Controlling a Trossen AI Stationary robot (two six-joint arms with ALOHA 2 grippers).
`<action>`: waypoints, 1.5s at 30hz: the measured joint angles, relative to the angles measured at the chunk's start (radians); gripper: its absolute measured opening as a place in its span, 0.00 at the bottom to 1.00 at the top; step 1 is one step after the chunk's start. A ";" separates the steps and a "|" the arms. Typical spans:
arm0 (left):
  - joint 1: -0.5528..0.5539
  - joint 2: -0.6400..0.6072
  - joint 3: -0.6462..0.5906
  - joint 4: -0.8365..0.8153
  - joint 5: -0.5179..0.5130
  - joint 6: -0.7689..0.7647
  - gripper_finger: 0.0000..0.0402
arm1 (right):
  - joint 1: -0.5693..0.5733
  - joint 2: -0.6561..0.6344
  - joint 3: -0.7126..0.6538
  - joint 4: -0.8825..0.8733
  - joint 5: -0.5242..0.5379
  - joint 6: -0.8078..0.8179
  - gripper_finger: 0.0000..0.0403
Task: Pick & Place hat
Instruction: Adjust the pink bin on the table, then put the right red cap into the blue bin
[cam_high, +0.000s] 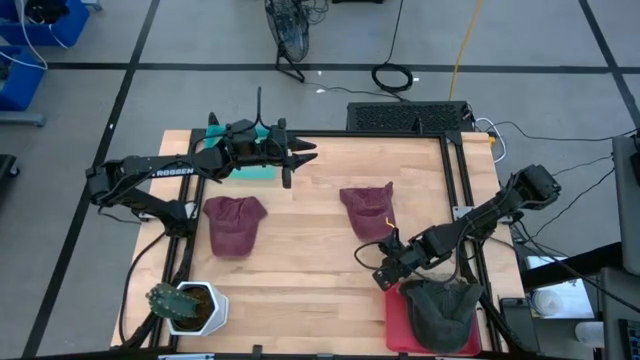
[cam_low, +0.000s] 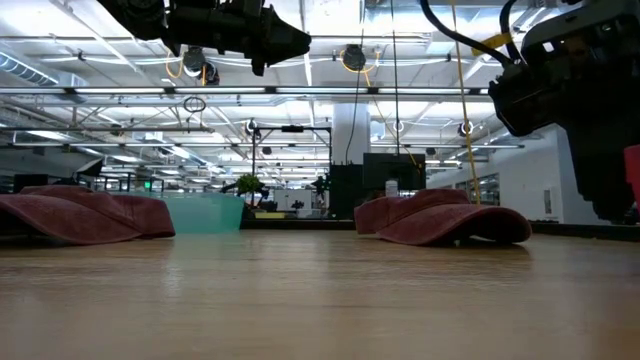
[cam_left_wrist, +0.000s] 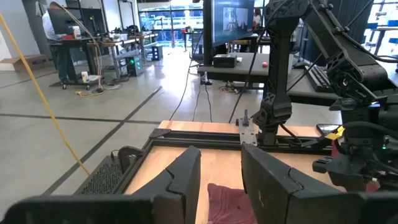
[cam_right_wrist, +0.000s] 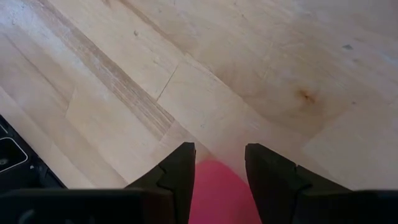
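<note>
The table (cam_high: 300, 270) is pale wood planks w/ visible grain and a black metal frame round the edges; it stands on a grey concrete floor w/ dark tape lines, and the low view looks into a big lab hall w/ ceiling rails and desks. Two maroon fabric hats lie soft and crumpled on the wood: the left hat (cam_high: 234, 224) towards the left side, the middle hat (cam_high: 368, 210) right of centre, well apart w/ bare wood between. A dark grey hat (cam_high: 441, 312) sits on a red tray (cam_high: 396, 325) at the near right corner. A potted plant (cam_high: 186, 305) in a white pot stands at the near left corner, and a teal bin (cam_high: 240, 165) sits at the far left edge. The left gripper (cam_high: 304, 152) hovers above the far edge beside the bin, fingers parted, holding nothing. The right gripper (cam_high: 383, 267) hangs just by the tray's far left corner, near the middle hat, fingers apart and empty, w/ wood and red tray showing between them.
</note>
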 joint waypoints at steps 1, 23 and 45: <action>0.000 0.000 0.000 0.000 0.000 0.000 0.30 | 0.000 0.000 0.000 0.000 -0.002 -0.001 0.32; 0.000 0.000 0.000 -0.005 0.000 0.000 0.30 | 0.006 0.000 0.002 -0.022 0.027 -0.046 0.32; 0.013 -0.022 0.000 -0.050 -0.001 0.006 0.30 | -0.124 -0.138 0.000 0.092 0.357 -0.702 0.32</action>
